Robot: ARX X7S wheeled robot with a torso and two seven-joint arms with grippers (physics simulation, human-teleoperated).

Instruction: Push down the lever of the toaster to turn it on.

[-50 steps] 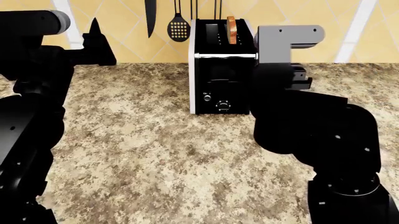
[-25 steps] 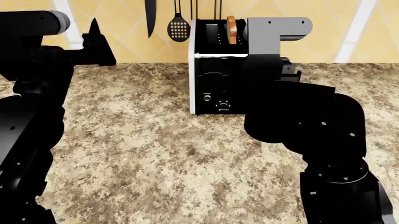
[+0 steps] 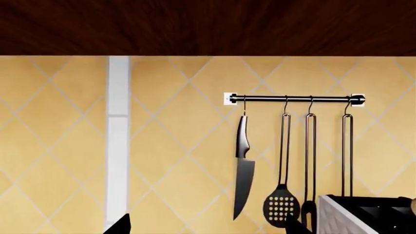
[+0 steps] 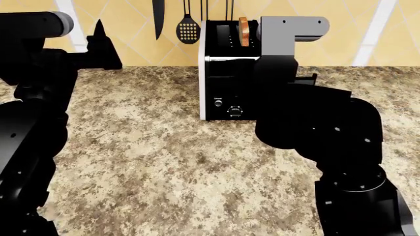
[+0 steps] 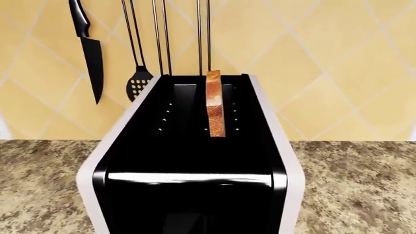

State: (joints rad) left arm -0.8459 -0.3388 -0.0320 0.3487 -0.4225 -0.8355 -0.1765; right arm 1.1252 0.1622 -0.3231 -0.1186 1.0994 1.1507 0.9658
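The toaster (image 4: 226, 73) stands at the back of the counter, with white-silver sides and a glossy black front panel. A slice of toast (image 4: 243, 30) sticks up from one slot. The small button (image 4: 218, 103) and round dial (image 4: 235, 111) show low on the panel. The lever is not visible: my right arm (image 4: 282, 83) covers the panel's right part. In the right wrist view the toaster (image 5: 195, 161) fills the frame from close above, with the toast (image 5: 216, 105); my right jaws cannot be made out against the black panel. My left gripper (image 3: 208, 230) is open, raised at the left (image 4: 98, 39), far from the toaster.
A knife (image 4: 158, 17), a slotted spatula (image 4: 188, 27) and other utensils hang on a wall rail (image 3: 293, 98) behind the toaster. The speckled granite counter (image 4: 164, 162) stretches in front. My left arm (image 4: 33, 123) fills the left edge of the head view.
My right arm has moved left, across the right part of the toaster's front panel. It has barely shifted in the last half second. The left arm has not moved.
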